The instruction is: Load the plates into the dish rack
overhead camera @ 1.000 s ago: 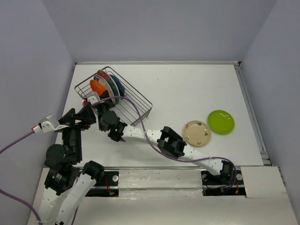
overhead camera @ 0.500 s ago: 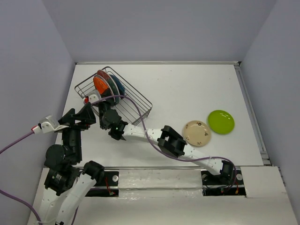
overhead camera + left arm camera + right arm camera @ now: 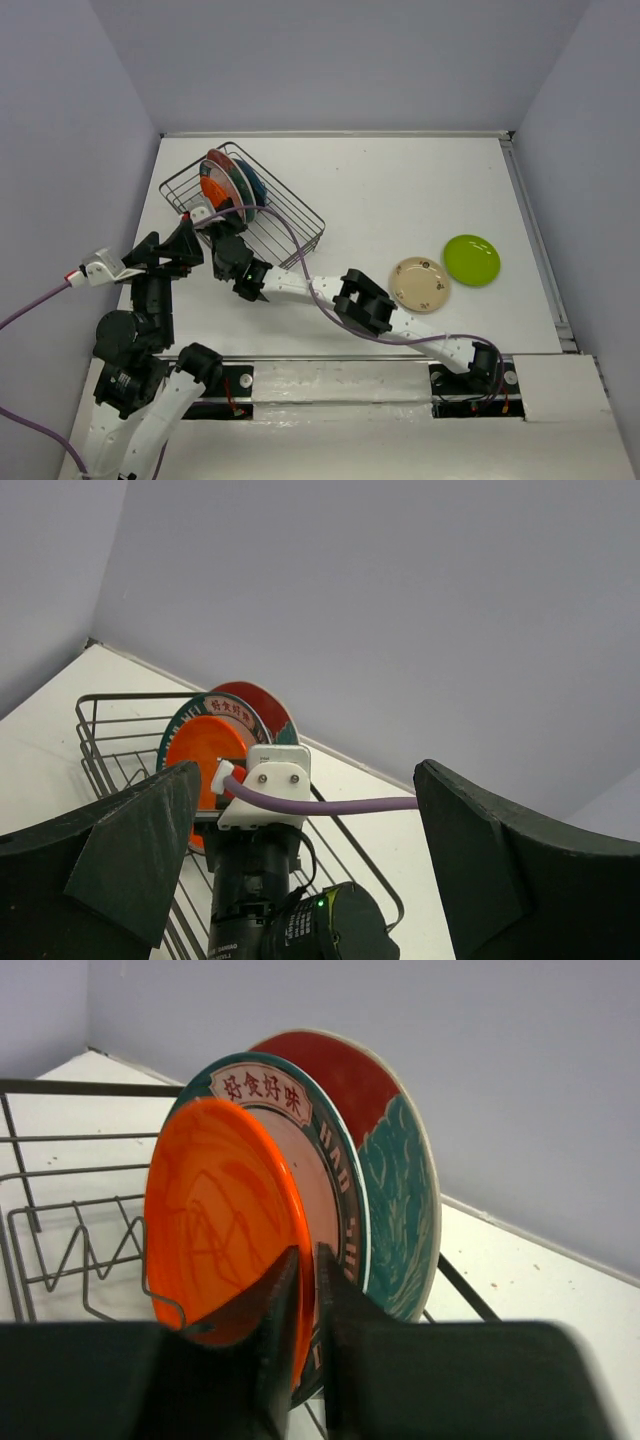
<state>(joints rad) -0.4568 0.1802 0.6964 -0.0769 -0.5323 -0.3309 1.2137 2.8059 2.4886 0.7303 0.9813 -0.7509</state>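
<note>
The dish rack (image 3: 290, 205) stands at the far left of the table. In it stand the red plate with teal flowers (image 3: 385, 1120), the teal-rimmed white plate (image 3: 335, 1175), a dark blue plate (image 3: 257, 183) and the orange plate (image 3: 215, 1235). My right gripper (image 3: 307, 1290) is shut on the orange plate's rim and holds it upright among the prongs. The speckled beige plate (image 3: 419, 284) and the lime green plate (image 3: 471, 259) lie flat at the right. My left gripper (image 3: 300, 880) is open and empty, just before the rack's near side.
My right arm (image 3: 360, 305) stretches across the middle of the table from its base at the near right. A purple cable (image 3: 290, 235) loops over the rack's near corner. The table's raised edge (image 3: 530, 220) runs down the right side.
My right gripper has carried the orange plate further into the rack and stood it upright beside the teal-rimmed plate. The left arm has barely moved.
</note>
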